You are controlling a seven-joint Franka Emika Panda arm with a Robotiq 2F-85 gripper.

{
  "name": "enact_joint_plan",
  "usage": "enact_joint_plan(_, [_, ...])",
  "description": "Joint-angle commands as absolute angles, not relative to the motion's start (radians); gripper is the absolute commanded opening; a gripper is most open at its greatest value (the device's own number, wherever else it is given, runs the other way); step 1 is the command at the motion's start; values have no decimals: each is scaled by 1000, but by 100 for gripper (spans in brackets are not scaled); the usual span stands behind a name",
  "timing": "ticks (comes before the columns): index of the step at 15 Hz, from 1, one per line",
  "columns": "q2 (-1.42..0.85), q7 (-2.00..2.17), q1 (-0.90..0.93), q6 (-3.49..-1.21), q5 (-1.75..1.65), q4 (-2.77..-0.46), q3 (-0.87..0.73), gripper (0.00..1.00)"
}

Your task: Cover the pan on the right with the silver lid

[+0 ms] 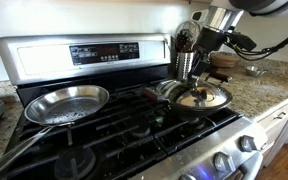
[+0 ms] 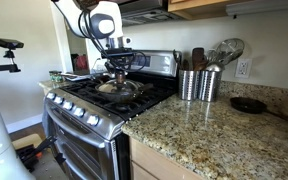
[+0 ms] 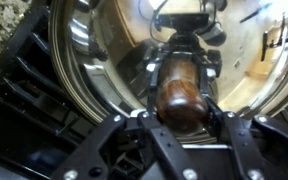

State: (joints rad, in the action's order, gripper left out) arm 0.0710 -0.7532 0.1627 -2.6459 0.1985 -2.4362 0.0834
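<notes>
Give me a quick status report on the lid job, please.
Gripper straddling knob, clamp unclear. Silver lid over the dark pan, looks seated. Steel pan well aside.

White rounded arm (image 2: pixel 102 18), black gripper (image 2: pixel 117 60) (silvery wrist ring), black cable (image 1: pixel 284 42)

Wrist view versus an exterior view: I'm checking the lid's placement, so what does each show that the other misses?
Wrist only: the brown knob between the fingers, close up. Exterior only: a steel pan on another burner and the control panel. Both: the silver lid, the gripper at its centre, the black grates.
</notes>
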Motion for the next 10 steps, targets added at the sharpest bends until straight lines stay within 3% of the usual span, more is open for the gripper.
enact_joint_plan(1, [104,-786,160,-2687,196,-2474,82,71])
enact_joint_plan(2, [114,-794,160,-2684,198,-2477,81,73])
enact_joint_plan(7, [206,-768,153,-2610,167,-2488,71,100])
enact_joint_plan(10, [265,-697,137,-2520,83,-2476,67,100])
